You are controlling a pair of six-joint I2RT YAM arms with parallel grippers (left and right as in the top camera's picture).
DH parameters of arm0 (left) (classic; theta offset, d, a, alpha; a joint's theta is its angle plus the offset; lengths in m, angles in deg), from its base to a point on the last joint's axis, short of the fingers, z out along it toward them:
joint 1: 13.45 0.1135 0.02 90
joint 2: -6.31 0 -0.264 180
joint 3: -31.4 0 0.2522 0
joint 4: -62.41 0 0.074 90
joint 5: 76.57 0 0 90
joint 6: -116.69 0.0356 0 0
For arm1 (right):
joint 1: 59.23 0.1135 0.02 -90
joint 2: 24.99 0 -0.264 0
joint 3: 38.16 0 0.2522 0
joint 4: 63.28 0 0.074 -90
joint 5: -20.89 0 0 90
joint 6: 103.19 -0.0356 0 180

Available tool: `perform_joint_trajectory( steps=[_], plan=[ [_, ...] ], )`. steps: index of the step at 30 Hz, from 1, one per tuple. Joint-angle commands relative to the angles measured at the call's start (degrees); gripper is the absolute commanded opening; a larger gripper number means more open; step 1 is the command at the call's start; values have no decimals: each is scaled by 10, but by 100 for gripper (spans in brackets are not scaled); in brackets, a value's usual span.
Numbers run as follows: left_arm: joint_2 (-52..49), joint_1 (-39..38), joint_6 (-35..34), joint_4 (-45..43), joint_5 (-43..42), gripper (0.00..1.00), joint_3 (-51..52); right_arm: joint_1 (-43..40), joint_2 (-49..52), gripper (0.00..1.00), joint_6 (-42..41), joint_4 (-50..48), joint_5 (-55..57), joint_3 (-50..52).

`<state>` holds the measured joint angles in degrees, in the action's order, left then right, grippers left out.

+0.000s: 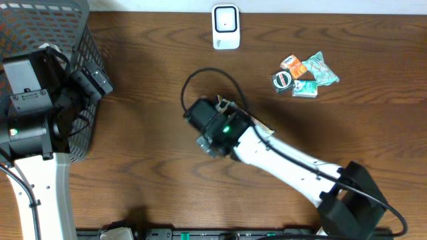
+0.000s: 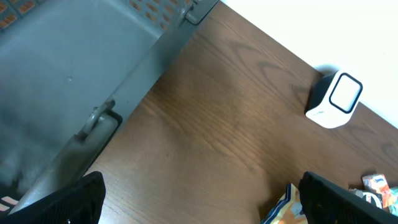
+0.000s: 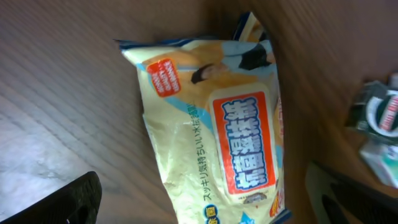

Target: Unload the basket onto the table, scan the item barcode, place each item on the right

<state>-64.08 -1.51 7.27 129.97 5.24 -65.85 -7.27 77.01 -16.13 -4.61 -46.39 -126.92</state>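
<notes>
Jaws of the right gripper (image 3: pixel 208 194) are standing wide apart over the wipes pack (image 3: pixel 211 118) lying flat on the table (image 3: pixel 56 93), likely light, soft and slippery, best pinched across its narrow sides.

Dark brown wood-grain table (image 1: pixel 147 147) fills the view — a pale strip (image 1: pixel 333 5) along its far edge.

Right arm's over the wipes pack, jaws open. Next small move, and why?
Probably lower the right gripper and close it on the pale yellow plastic wet-wipe packet. The packet lies flat on the brown wooden table between the open jaws, not held. The white box-shaped scanner stands apart at the far edge, so the packet likely has to be gripped before it can be carried there.
</notes>
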Motion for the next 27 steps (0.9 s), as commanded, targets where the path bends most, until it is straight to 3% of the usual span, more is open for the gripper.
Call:
perform_joint_trajectory(
  steps=[1,13,18,19,21,23,25,26,27],
  plan=[
    [0,3,7,2,5,98,-1,22,40,99,-35,-9,111,39],
    [0,3,7,2,5,98,-1,-7,193,99,-21,-56,197,52],
    [0,3,7,2,5,98,-1,-57,229,96,-15,-89,129,52],
    [0,3,7,2,5,98,-1,-67,229,91,-7,-94,107,52],
    [0,3,7,2,5,98,-1,-91,226,62,-1,-100,70,50],
    [0,3,7,2,5,98,-1,-123,225,41,-1,-103,35,46],
    [0,3,7,2,5,98,-1,-148,225,28,0,-104,-2,45],
    [0,3,7,2,5,98,-1,-163,225,7,2,-105,-26,45],
    [0,3,7,2,5,98,-1,-178,225,1,6,-104,-54,45]
  ],
)
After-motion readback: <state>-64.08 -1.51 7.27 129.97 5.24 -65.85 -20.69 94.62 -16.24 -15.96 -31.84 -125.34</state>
